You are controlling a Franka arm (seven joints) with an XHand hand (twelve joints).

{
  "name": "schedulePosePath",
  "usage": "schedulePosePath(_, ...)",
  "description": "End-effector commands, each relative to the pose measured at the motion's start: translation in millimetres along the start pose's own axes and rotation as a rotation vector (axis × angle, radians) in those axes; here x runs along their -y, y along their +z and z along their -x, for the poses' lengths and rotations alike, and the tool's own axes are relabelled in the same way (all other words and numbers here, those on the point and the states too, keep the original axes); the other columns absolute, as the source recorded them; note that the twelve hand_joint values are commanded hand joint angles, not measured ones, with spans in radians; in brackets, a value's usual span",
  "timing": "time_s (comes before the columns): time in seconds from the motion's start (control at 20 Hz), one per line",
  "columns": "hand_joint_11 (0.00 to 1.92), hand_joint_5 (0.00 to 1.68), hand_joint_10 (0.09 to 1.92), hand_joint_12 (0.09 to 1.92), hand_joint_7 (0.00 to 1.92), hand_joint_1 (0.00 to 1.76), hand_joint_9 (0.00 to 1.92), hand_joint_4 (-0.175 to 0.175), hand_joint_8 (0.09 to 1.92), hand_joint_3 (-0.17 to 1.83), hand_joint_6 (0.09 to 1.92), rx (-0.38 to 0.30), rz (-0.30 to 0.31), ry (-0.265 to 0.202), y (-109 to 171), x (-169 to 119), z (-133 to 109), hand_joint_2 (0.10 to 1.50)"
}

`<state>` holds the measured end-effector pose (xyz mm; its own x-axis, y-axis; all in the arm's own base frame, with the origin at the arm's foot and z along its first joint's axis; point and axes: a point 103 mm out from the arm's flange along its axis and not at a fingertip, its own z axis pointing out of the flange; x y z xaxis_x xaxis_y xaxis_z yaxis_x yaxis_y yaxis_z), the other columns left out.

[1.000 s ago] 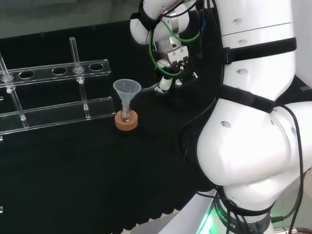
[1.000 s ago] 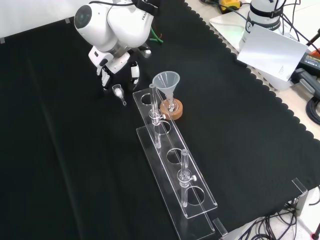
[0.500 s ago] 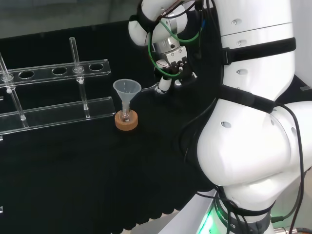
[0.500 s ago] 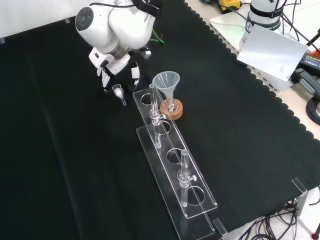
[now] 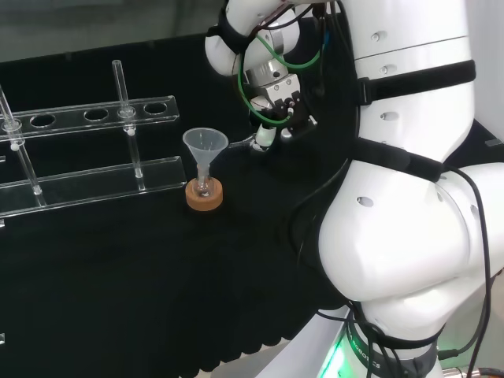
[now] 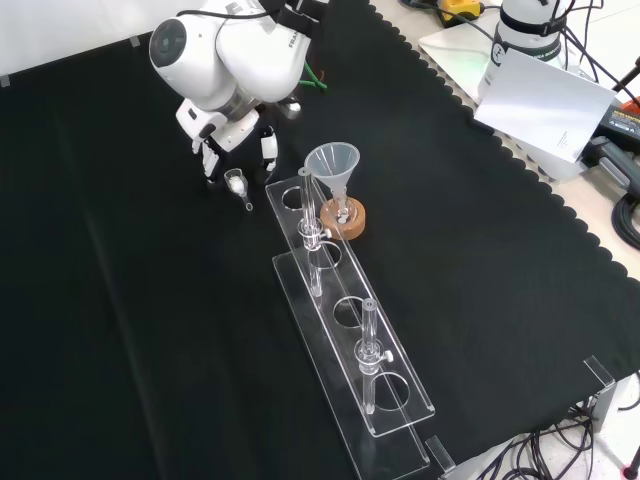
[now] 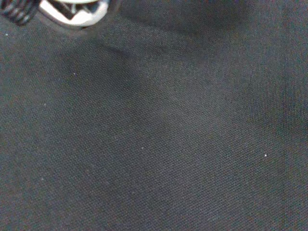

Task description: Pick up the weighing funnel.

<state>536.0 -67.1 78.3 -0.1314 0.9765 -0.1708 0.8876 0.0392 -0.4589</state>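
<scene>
Black-clothed desk (image 6: 120, 300) is carrying the weighing funnel (image 6: 238, 182), which is lying just below the hand (image 6: 230, 132) in the front view. The hand is holding still now while the weighing funnel is staying put, so it is not picked up yet. The fingers (image 6: 268, 147) are hanging loose, holding nothing. The front view is showing that gap; the wrist view is looking at bare desk.

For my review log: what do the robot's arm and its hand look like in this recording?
The arm is glossy white and built of big rounded links, with black bands across the upper link and a round grey cap on one joint. Green and black cables loop around the wrist. A green light glows at the base. The hand has white shells over black parts.
</scene>
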Motion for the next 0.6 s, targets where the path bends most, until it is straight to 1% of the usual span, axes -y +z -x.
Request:
schedulePosePath(0.05, 0.6, 0.76, 0.53, 1.26, 0.71, 0.87, 0.94, -0.029, 0.77, 0.56, 0.79, 0.004, -0.009, 0.002, 0.7, -1.5, -1.2, 0.63)
schedulePosePath(0.25, 0.61, 0.78, 0.53, 1.26, 0.72, 0.88, 0.95, -0.025, 0.77, 0.56, 0.8, 0.004, -0.002, -0.004, 0.6, -2.0, -1.4, 0.64)
schedulePosePath(0.6, 0.61, 0.8, 0.53, 1.25, 0.74, 0.88, 0.96, -0.019, 0.77, 0.57, 0.8, 0.007, -0.015, -0.005, 2.6, -4.0, -1.1, 0.64)
